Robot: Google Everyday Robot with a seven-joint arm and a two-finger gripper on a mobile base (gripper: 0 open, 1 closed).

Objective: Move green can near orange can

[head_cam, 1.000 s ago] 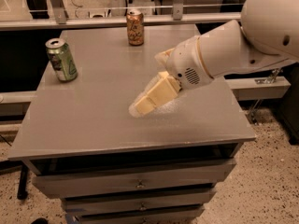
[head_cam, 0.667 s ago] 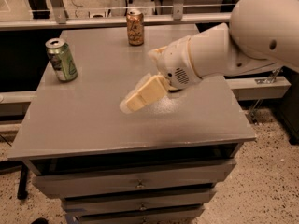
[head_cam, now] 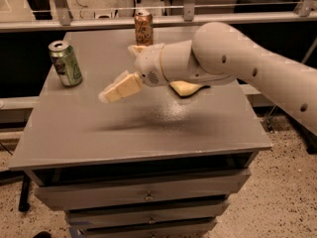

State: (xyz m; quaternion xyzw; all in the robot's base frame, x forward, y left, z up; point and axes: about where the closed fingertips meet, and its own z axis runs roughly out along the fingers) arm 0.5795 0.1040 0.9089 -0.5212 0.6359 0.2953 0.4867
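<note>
The green can (head_cam: 65, 63) stands upright near the left edge of the grey table (head_cam: 148, 128). The orange can (head_cam: 143, 28) stands upright at the table's far edge, near the middle. My gripper (head_cam: 118, 72) hovers over the middle of the table, pointing left toward the green can and about a hand's width to its right. Its cream fingers (head_cam: 120, 88) are spread apart and hold nothing. The white arm (head_cam: 233, 63) reaches in from the right.
The table is a cabinet with drawers (head_cam: 148, 197) below its front edge. A metal railing (head_cam: 188, 9) runs behind the table. Speckled floor (head_cam: 277, 192) lies to the right and front.
My gripper and arm have moved left across the table, closer to the green can. Both cans have stayed in place.
</note>
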